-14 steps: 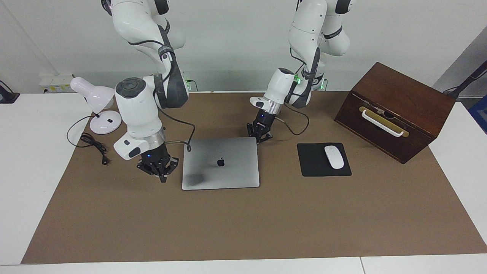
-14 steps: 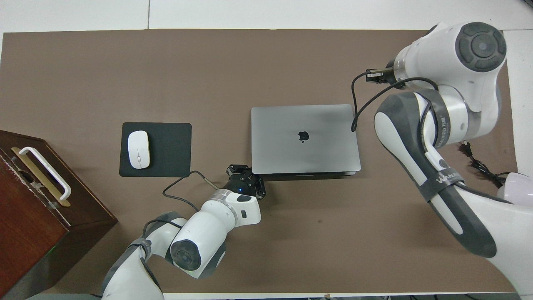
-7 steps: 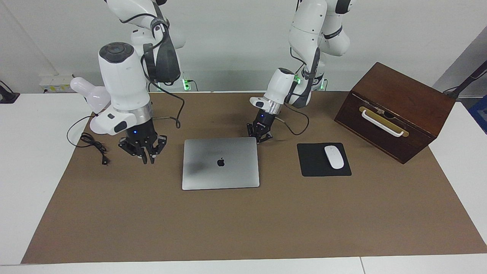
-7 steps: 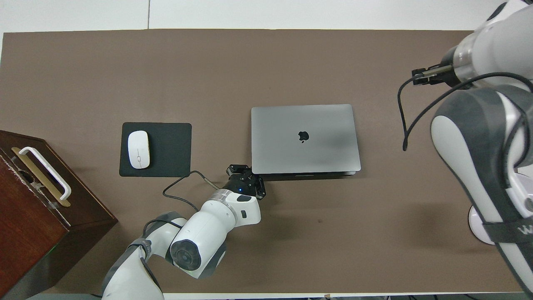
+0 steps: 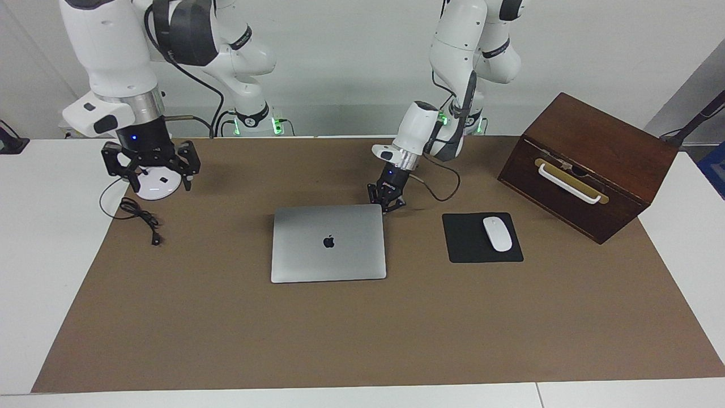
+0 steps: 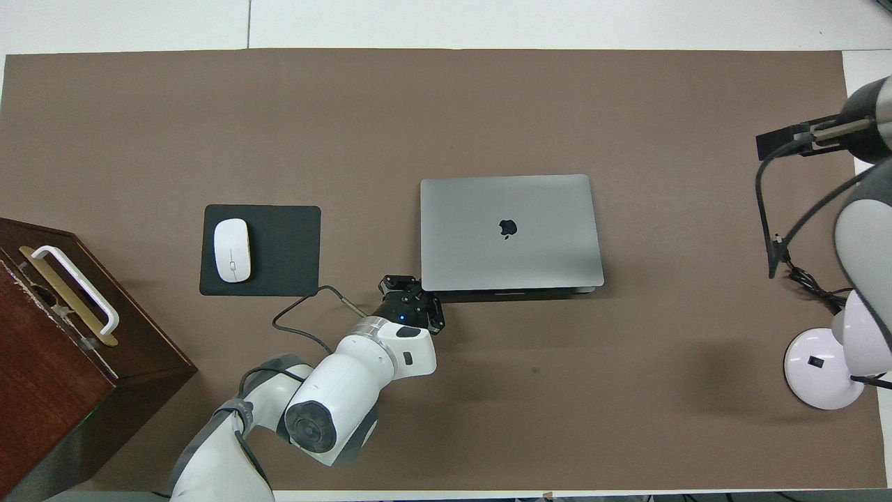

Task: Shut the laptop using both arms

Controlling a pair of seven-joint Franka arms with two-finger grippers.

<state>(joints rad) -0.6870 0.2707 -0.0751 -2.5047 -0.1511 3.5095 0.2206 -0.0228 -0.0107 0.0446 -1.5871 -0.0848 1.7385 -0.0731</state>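
1. The laptop [image 5: 328, 242] lay shut on the brown mat [image 5: 362, 340], with bare mat around three of its edges.
2. The left gripper [image 5: 387, 199] sat low at the laptop's corner nearest the robots; I cannot tell its opening.
3. The right gripper [image 5: 150, 161], fingers spread wide, hung in front of the lamp base [image 6: 822, 368].
4. The overhead view cut off the right arm.

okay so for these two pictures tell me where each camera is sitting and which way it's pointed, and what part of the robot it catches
Facing view: high across the table, looking back at the robots; both arms show, the right gripper raised in front of the lamp base, the left gripper at the closed laptop.
Overhead view: high above the robots' end, looking steeply down and forward; the left arm shows from forearm to gripper, the right arm only at the frame's edge.
Both share the laptop, mouse, mouse pad, wooden box and lamp base, turned half a turn apart.
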